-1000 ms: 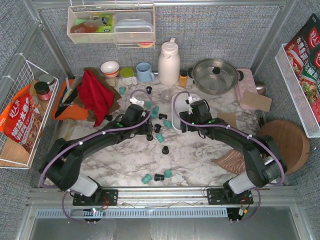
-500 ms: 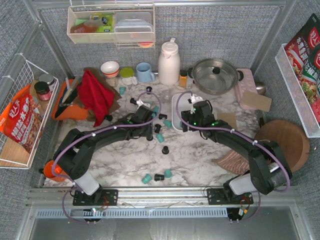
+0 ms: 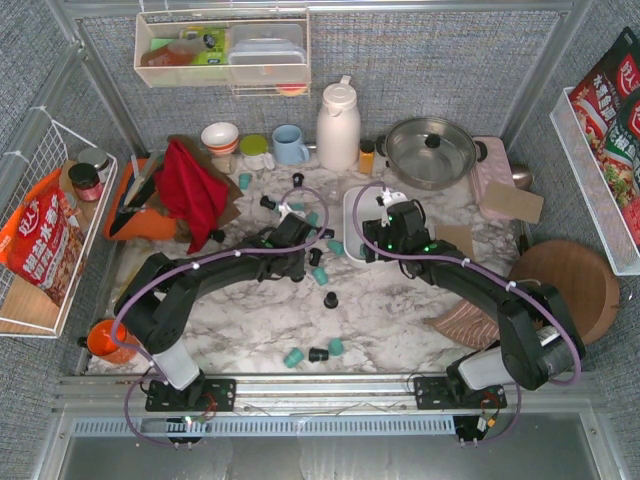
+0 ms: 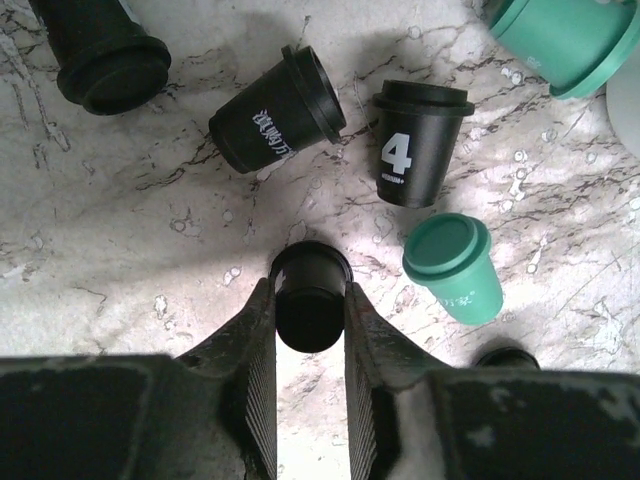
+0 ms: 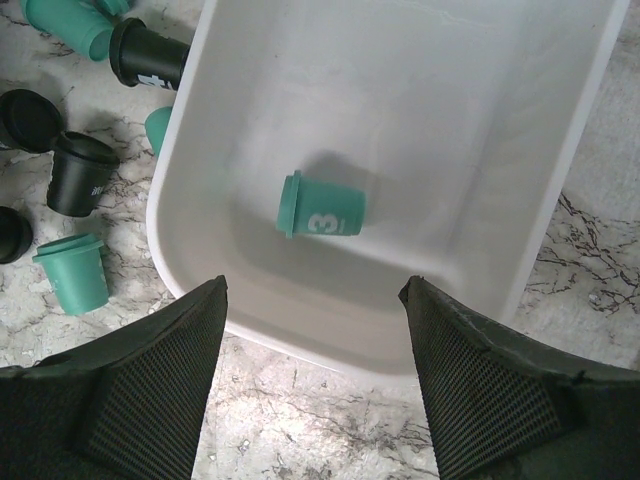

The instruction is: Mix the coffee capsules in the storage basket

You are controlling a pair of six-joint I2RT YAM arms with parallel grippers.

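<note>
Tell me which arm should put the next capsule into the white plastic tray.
Left. The left gripper is shut on a black tapered capsule; the right gripper hangs open and empty above the white plastic tray, which holds one teal capsule.

Left pincer (image 4: 308, 300) clenched, right pincer (image 5: 312, 290) agape

Left arm (image 3: 210, 265) reaches lower over the table (image 3: 400, 320) — elbow drawn inward, baring an orange object (image 3: 103, 340) beside its base — and the left gripper (image 4: 310, 295), carrying a black capsule (image 4: 310, 320), stays near the storage basket (image 3: 349, 222).
</note>
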